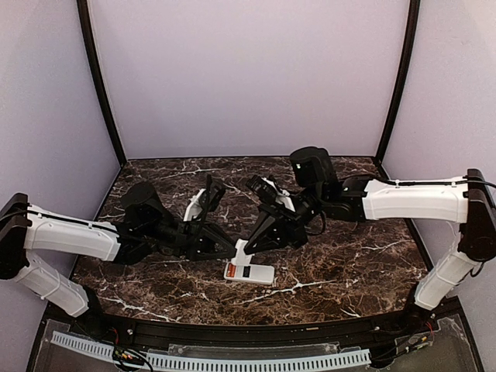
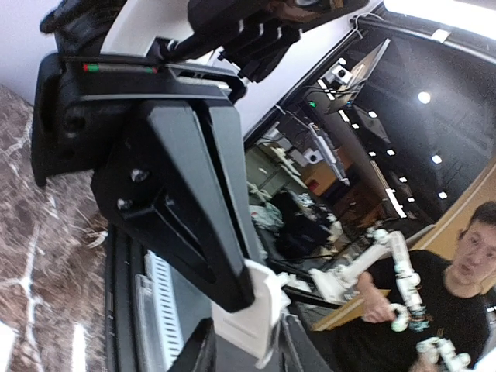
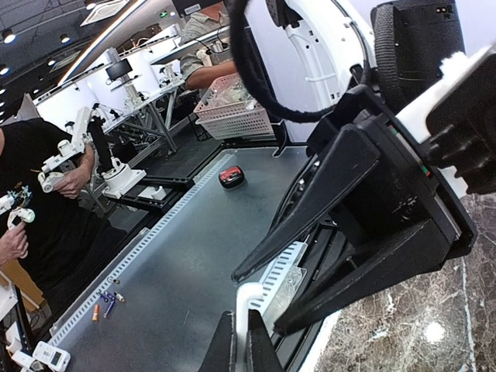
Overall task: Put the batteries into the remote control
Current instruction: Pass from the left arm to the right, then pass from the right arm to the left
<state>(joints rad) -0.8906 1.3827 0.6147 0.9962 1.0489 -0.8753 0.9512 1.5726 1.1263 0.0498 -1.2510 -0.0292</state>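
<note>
High above the remote control [image 1: 256, 273], which lies flat on the marble table [image 1: 349, 263], we see the right gripper [image 3: 242, 345] clamped on a small white plate [image 3: 246, 306]. The left gripper [image 2: 246, 353] flanks the same plate with its fingers slightly apart; we cannot tell whether it grips.

The orange speck [image 1: 231, 270] at the remote control's [image 1: 256, 273] end was too small to identify, and both wrist views cut off the white piece [image 2: 252, 322].
</note>
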